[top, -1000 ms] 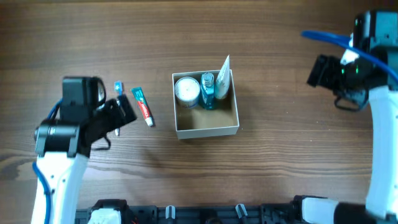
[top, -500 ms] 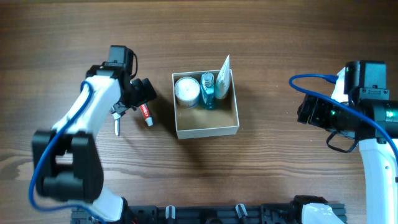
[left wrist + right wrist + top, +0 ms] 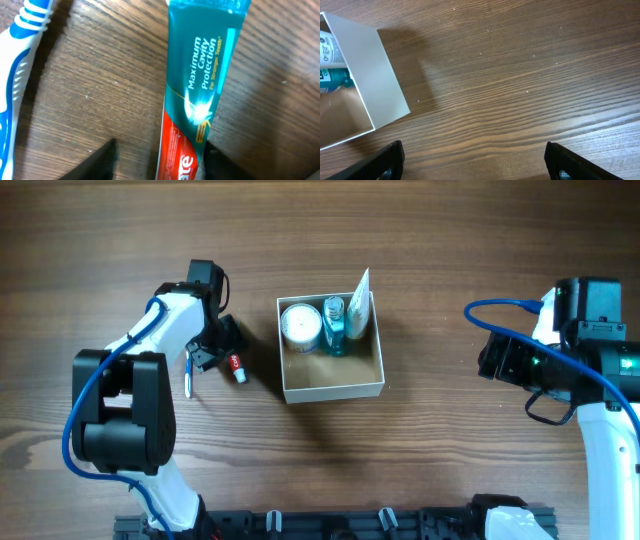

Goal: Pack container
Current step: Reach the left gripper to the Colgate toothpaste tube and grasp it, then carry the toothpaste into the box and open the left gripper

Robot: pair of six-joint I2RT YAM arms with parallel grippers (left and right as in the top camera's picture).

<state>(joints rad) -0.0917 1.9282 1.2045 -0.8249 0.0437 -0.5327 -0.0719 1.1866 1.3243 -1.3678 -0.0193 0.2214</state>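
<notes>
The container [image 3: 345, 384] is a square white-walled box with a tan inside at the table's middle. It holds a round white jar [image 3: 300, 325], a teal bottle [image 3: 334, 325] and a white tube [image 3: 358, 305]. A teal and red toothpaste tube [image 3: 195, 100] lies on the wood left of the box; its red end shows in the overhead view [image 3: 237, 368]. My left gripper [image 3: 160, 162] is open and low over it, one finger each side. A blue and white toothbrush [image 3: 17, 65] lies beside it. My right gripper [image 3: 475, 160] is open and empty, right of the box [image 3: 375, 85].
The toothbrush handle [image 3: 188, 380] pokes out below the left gripper in the overhead view. The table is bare dark wood [image 3: 450, 260]. The arm bases stand at the front edge.
The left arm swung from the front left over to the toothpaste and came down around it. The right arm moved down and settled at the right side.
</notes>
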